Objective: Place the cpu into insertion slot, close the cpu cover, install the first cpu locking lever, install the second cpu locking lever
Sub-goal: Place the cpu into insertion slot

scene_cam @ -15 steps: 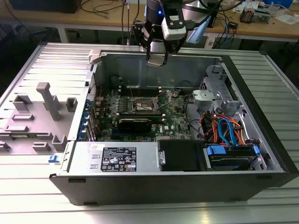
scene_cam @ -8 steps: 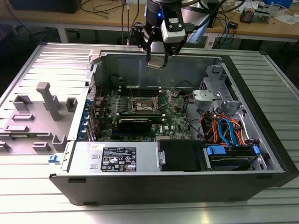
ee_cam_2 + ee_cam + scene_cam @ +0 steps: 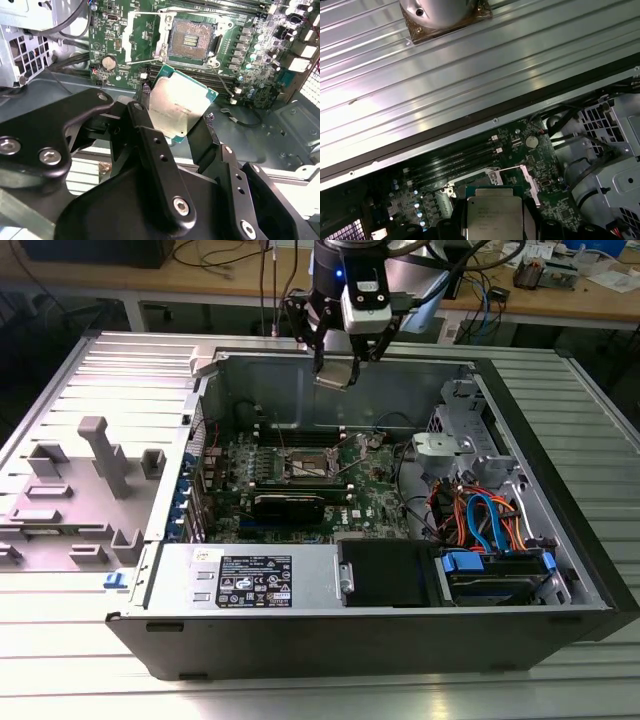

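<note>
Your fingers (image 3: pixel 150 140) are clamped on the cpu (image 3: pixel 181 106), gripping it by two opposite edges. The chip is tilted, with its metal lid facing the second wrist camera. In the exterior view it hangs at top centre, over the far side of the open computer case (image 3: pixel 575 570) and well above the motherboard (image 3: pixel 385 498).

The socket (image 3: pixel 192 40) is empty and its contact grid is exposed. The cover (image 3: pixel 130 35) is flipped open at one side of it. A coin battery (image 3: pixel 108 62) sits on the board near the cover.

Writing:
- The cpu lid has several lines of print in both wrist views. I can't make them out.
- A black label (image 3: pixel 255 583) with white text and marks sits on the metal panel at the near side of the case, low in the exterior view. It isn't legible.
- There is white lettering across the motherboard, also not legible.

Surroundings:
- The case lies on a ribbed aluminium surface (image 3: pixel 300 690).
- A grey plastic fixture (image 3: pixel 105 455) stands on that surface at the exterior view's left, apart from the case.
- Blue and orange cables (image 3: pixel 490 520) are bundled inside the case at the exterior view's right.
- A round silver mount (image 3: pixel 445 12) sits on the ribbed metal in the first wrist view.
- At the back of the room, a wooden bench (image 3: pixel 600 302) carries loose wires and small boards.
</note>
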### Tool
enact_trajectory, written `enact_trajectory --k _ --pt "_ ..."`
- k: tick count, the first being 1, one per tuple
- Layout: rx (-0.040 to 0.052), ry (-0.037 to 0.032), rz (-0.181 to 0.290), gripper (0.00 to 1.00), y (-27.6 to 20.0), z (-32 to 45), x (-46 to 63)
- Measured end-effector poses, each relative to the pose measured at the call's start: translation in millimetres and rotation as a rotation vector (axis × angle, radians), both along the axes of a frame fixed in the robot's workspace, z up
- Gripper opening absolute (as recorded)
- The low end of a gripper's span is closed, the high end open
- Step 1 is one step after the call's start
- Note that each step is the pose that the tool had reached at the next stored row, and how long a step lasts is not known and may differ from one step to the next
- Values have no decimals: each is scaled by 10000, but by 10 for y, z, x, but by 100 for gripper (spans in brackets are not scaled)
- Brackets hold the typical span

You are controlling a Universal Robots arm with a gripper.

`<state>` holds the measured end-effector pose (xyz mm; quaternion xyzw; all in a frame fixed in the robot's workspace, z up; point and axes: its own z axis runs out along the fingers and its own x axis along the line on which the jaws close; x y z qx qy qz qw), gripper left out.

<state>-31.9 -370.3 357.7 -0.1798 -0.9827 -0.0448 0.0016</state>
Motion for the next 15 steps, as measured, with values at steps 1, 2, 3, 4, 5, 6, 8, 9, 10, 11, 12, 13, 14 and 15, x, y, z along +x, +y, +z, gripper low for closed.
enact_trajectory --k 1,2,3,4,5,6,8,9,10,11,12,13,14,15 --pt "0 0 -61 54 -2 -4 0" --pt "-1 0 -152 54 -2 -7 1" --pt "-1 0 -351 54 -2 -13 1" --pt "-1 1 -507 54 -3 -15 1" --pt "-2 2 -530 54 -3 -15 1" --pt "-2 1 -531 54 -3 -15 1" --pt "-1 0 -533 54 -2 -16 1" --pt "-1 0 -534 54 -2 -16 1" --pt "-1 1 -534 54 -2 -16 1" --pt "0 0 -534 54 -2 -16 1" --pt "0 0 -534 54 -2 -16 1" --pt "0 0 -534 54 -2 -16 1" --pt "-1 1 -534 54 -2 -16 1" --pt "-1 1 -535 54 -2 -16 1"
